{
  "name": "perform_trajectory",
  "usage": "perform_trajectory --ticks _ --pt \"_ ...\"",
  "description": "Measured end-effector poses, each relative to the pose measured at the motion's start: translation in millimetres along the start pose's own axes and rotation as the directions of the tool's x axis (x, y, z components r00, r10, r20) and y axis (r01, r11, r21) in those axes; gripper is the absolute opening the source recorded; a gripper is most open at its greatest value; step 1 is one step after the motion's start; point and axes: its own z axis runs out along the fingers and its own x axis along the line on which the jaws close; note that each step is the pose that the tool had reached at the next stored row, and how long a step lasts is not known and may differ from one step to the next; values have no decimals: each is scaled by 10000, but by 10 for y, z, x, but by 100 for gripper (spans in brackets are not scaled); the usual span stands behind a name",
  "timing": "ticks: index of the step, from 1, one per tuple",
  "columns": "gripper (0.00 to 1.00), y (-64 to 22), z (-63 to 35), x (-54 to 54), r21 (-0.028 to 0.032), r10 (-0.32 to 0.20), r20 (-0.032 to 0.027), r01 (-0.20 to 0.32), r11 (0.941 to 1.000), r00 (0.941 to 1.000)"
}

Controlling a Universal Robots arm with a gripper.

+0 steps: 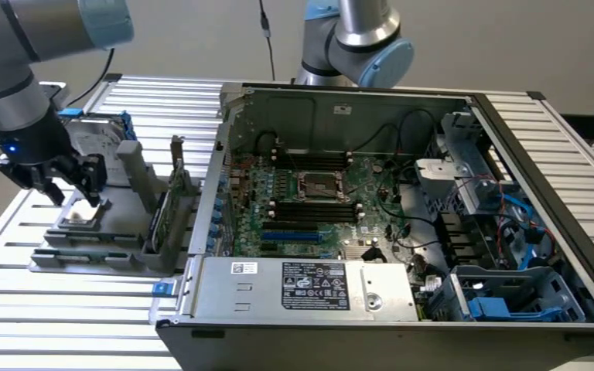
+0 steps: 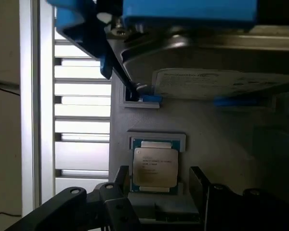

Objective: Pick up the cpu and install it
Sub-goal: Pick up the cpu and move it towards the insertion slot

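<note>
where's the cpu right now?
The small square silver-topped cpu sits in the grey parts holder at the exterior view's left, beside the open computer case, directly below the open gripper.

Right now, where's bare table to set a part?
Free: table slats between tray and near edge, at the exterior view's left of the case; slats at that view's right too. Crowded: the tray, open jaws over the cpu.
</note>
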Motion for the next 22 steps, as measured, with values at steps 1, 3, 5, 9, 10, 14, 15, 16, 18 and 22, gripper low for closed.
perform_trajectory --ticks 1,3,5,9,10,14,15,16,18,22 --pt "62 -2 18 1 1 1 -1 -1 10000 10000" --pt "62 -3 55 0 2 2 -1 -2 10000 10000" --pt "62 -5 91 -1 1 0 0 0 10000 10000" --pt "62 -8 162 -1 1 1 -8 -1 10000 10000" --pt "62 -8 174 -1 1 1 -27 -1 10000 10000" --pt "62 -9 207 -2 0 8 -195 -8 10000 9998" --pt "62 -9 216 -2 0 8 -215 -8 10000 9998" --pt "62 -10 223 -2 0 9 -219 -9 10000 9998" --pt "62 -10 232 -3 1 8 -223 -8 10000 9998" --pt "62 -10 236 -7 -1 8 -221 -8 10000 9998"
